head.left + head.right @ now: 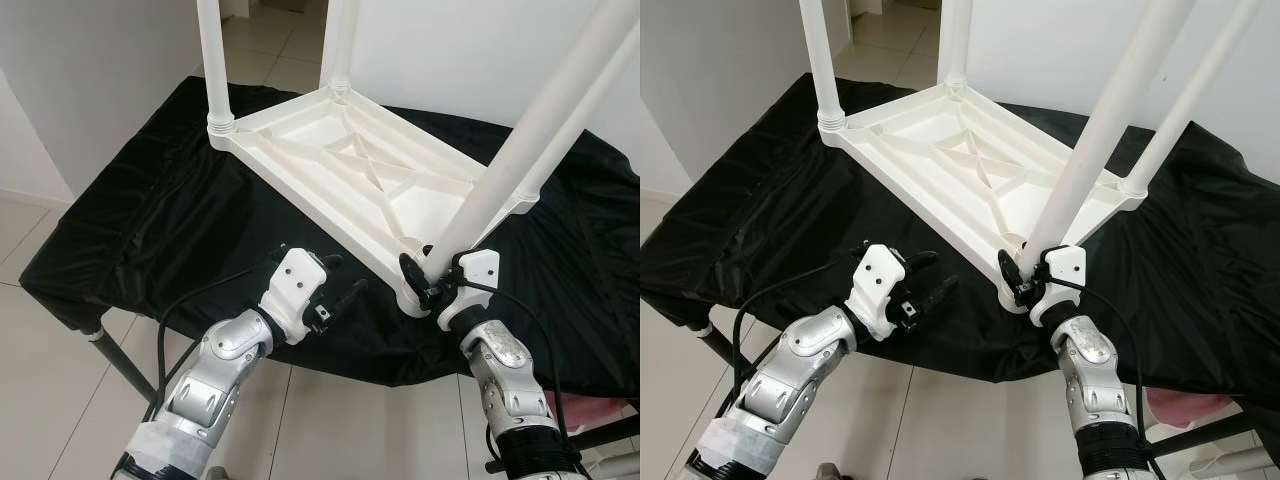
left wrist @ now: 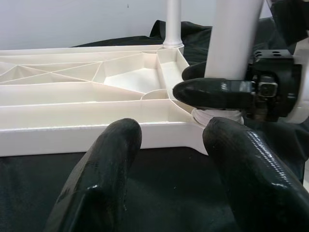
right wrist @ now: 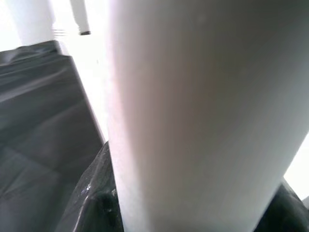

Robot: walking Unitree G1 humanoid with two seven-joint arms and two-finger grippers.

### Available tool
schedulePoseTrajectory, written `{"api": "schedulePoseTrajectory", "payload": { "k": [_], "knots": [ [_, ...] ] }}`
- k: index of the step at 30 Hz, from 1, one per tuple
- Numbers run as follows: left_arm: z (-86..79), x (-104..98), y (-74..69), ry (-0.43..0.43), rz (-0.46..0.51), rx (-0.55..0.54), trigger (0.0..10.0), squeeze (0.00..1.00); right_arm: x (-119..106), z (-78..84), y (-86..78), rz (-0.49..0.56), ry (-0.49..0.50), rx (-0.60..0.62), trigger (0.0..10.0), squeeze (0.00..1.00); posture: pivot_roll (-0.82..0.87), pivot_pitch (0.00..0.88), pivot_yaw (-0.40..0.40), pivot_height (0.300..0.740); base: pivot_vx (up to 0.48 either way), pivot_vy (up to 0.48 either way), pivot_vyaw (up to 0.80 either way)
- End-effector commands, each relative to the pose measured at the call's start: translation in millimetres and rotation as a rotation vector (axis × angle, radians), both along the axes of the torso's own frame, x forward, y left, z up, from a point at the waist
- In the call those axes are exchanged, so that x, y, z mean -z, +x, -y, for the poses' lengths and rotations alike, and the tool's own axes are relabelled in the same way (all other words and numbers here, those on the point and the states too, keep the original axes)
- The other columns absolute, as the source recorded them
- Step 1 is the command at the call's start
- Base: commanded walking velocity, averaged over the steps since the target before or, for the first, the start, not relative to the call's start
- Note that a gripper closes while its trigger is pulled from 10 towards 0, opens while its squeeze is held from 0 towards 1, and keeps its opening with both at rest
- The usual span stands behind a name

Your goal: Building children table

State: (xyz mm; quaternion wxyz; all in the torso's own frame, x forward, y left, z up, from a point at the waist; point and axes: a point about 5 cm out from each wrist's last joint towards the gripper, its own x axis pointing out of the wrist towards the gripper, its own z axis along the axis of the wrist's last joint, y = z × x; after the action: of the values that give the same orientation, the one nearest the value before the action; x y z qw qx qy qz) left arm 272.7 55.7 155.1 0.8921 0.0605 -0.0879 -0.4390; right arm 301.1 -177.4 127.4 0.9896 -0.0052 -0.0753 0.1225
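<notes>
The white children's table point(image 1: 345, 165) lies upside down on my bench point(image 1: 150, 200), which is draped in black cloth, with its ribbed underside facing up. Three legs already stand in their corner sockets: the far left one point(image 1: 212, 60), the far right one point(image 1: 340, 40) and the one at the near right point(image 1: 575, 110).

My right end effector point(image 1: 425, 275) is clamped around the base of the fourth leg point(image 1: 520, 130), right at the near corner socket point(image 1: 410, 295) closest to me. This leg's long axis runs up and away to my right, leaning only slightly off vertical, while the far left leg stands straight. I judge it is already nearly square, so the coming move is to press it down along its own axis into the socket.

My left end effector point(image 1: 335, 295) hovers with its fingers point(image 2: 113, 159) spread and holding nothing, just beside the table's near edge, to the left of that socket. It is the free arm nearest the tabletop rim, so it could steady the frame while my right one pushes.
</notes>
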Motion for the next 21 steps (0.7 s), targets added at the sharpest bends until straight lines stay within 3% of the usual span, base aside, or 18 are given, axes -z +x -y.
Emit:
{"api": "schedulePoseTrajectory", "payload": {
  "k": [1,2,5,9,10,14,21],
  "knots": [
    [4.3,2.4,-4.0,0.005,-0.014,0.041,10.0,0.00,7.4,6.8,-1.7,-0.047,-0.007,0.085,10.0,0.00,0.03,0.096,-0.063,0.740,0.000,0.000,0.00],
    [4.3,2.4,-4.0,0.005,-0.014,0.041,10.0,0.00,7.4,6.8,-1.7,-0.047,-0.007,0.085,10.0,0.00,0.03,0.096,-0.063,0.740,0.000,0.000,0.00],
    [5.7,3.5,-6.3,-0.001,-0.020,0.042,10.0,0.00,11.6,1.0,-6.3,-0.080,0.037,0.269,10.0,0.00,0.03,0.098,-0.075,0.740,0.000,0.000,0.00],
    [5.6,3.8,-6.5,-0.003,-0.022,0.038,10.0,0.00,11.9,-5.3,-10.4,-0.081,0.076,0.366,10.0,0.00,0.03,0.099,-0.076,0.740,0.000,0.000,0.00],
    [6.3,3.8,-7.4,-0.010,-0.024,0.036,10.0,0.00,11.9,-10.8,-14.5,-0.076,0.114,0.496,10.0,0.00,0.03,0.100,-0.078,0.740,0.000,0.000,0.00],
    [9.1,4.6,-9.1,-0.016,-0.029,0.043,10.0,0.00,8.9,-19.6,-14.4,-0.069,0.140,0.542,10.0,0.00,0.02,0.098,-0.076,0.740,0.000,0.000,0.00],
    [13.2,4.9,-8.5,-0.013,-0.028,0.065,10.0,0.00,-0.3,-25.4,-14.4,-0.029,0.141,0.463,10.0,0.00,0.01,0.087,-0.073,0.740,0.000,0.000,0.00]
  ]
}}
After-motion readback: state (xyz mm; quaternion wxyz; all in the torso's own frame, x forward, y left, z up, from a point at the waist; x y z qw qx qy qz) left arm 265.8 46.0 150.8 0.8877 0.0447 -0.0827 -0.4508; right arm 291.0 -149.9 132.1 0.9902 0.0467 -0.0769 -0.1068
